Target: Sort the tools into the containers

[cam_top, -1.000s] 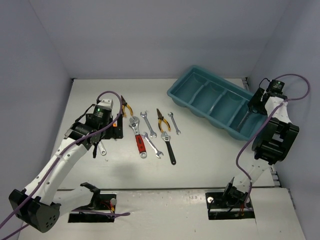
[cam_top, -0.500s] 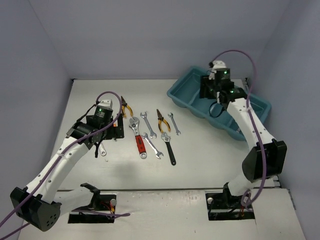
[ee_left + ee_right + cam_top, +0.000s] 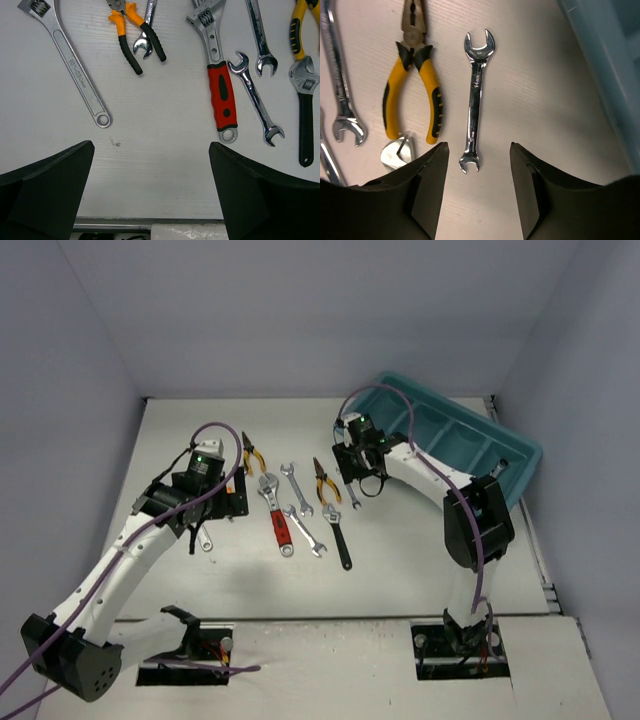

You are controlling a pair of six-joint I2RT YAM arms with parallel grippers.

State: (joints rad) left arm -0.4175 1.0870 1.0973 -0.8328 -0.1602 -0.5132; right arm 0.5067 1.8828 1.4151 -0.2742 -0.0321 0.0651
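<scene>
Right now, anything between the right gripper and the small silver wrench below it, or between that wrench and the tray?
Nothing visible. The right gripper hangs open over the wrench; the pliers lie apart beside it, and only bare table separates it from the tray.

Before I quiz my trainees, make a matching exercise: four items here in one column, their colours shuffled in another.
Items:
1 tray
2 pliers in the right wrist view
3 open-ended wrench right of them
4 adjustable wrench mid left wrist view

Colours:
A red grip
B teal
C bare silver
D yellow and black grips

Pairs: 1-B, 2-D, 3-C, 4-A
</scene>
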